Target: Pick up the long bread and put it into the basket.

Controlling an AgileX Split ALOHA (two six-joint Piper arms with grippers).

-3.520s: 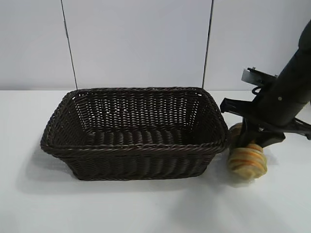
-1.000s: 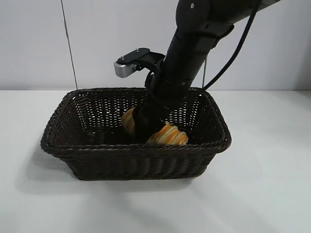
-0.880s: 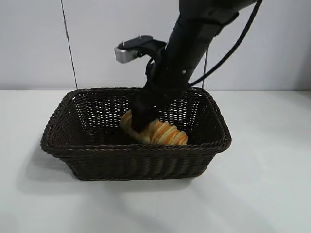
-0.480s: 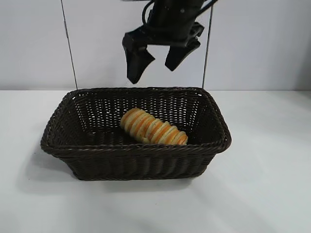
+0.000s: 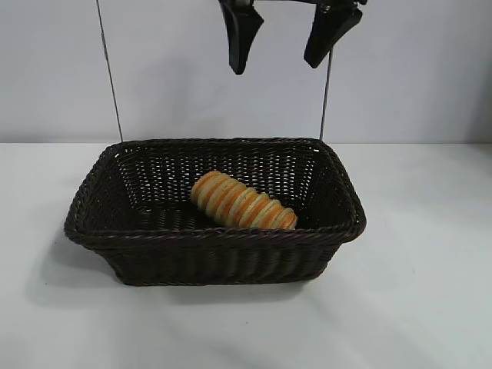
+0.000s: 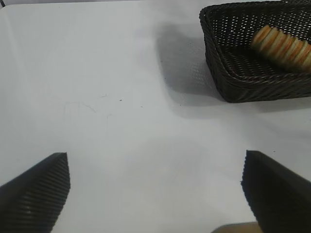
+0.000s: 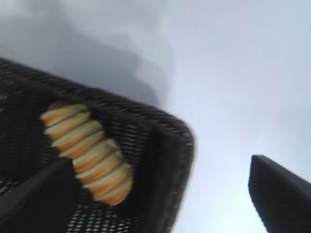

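a white table [image 5: 430, 307] is seen, on which the basket [image 5: 215, 257] is set, just left of its middle.

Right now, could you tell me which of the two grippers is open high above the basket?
The right gripper, directly over the basket holding the long bread; the left gripper hangs over bare table.

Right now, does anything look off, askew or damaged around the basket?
Nothing stands out. The bread lies whole, diagonally on the floor of the basket, which sits upright on the table. The right gripper hangs open above it, empty.
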